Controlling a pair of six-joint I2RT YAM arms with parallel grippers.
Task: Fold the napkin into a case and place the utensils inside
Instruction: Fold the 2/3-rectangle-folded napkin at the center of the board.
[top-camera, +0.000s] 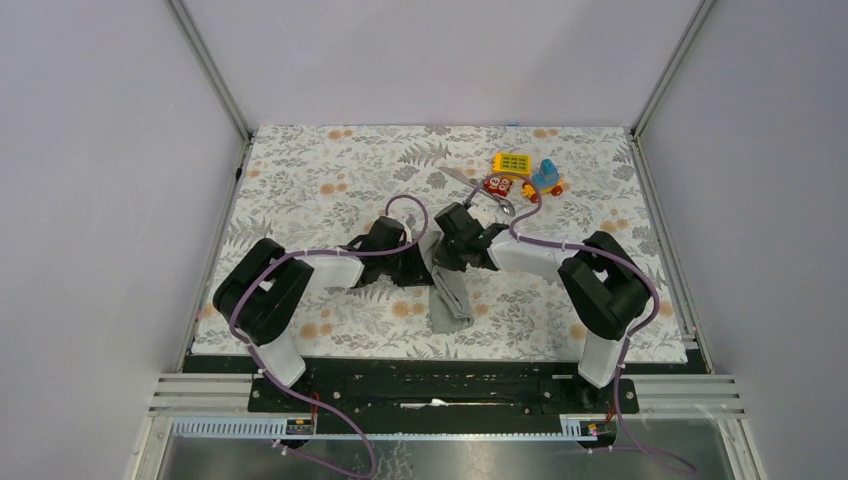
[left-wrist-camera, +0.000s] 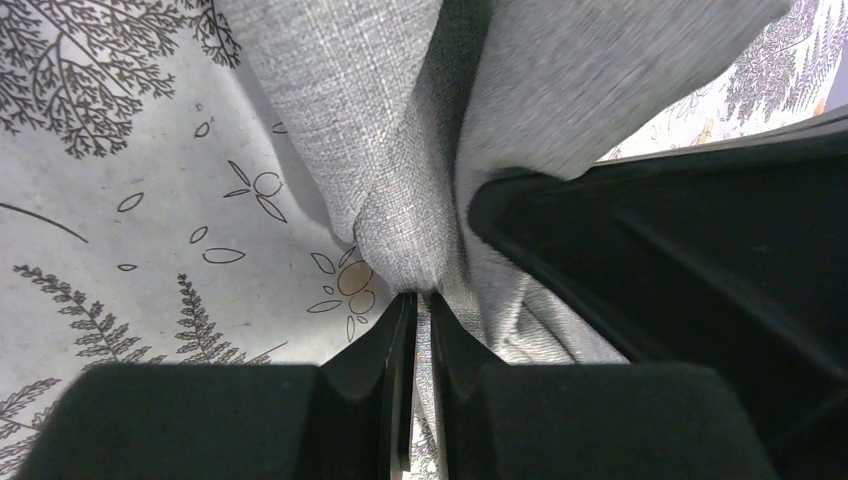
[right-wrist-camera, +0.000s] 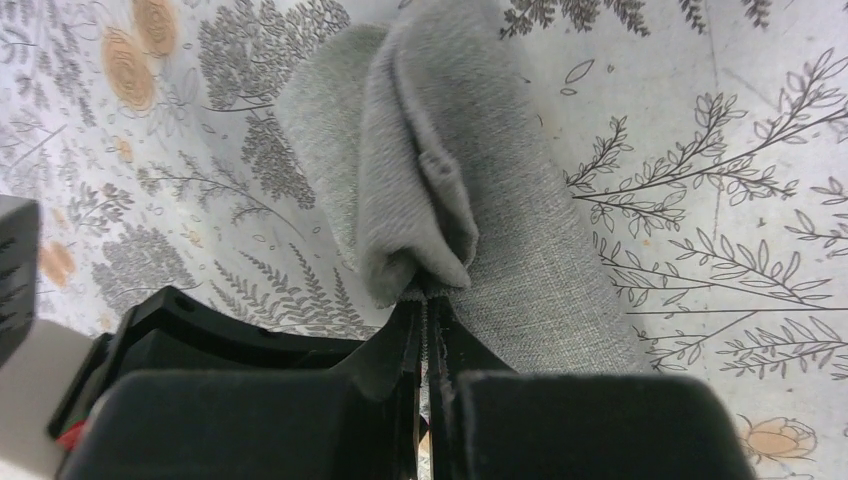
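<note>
From above: finds the napkin (top-camera: 450, 298) bunched into a narrow grey strip at centre frame on the floral tablecloth (top-camera: 300, 180) covering the tabletop; meets its upper end with the left tool (top-camera: 420, 262) and the right tool (top-camera: 448, 250), forearms angled inward from either side, wrists tipped down; leaves the utensils (top-camera: 478, 183) just beyond the right tool at upper centre, beside the toy blocks (top-camera: 512, 163).

Left wrist: pinches a thin fold of napkin (left-wrist-camera: 400, 120) in the nearly closed left tool (left-wrist-camera: 418, 300), cloth rising to the top of frame.

Right wrist: clamps the right tool (right-wrist-camera: 427, 300) tight on a rolled napkin (right-wrist-camera: 500, 200) edge.

Likely handles light, limp and grippy; sags and unfolds readily; best taken at corners or hems, not mid-fold.
</note>
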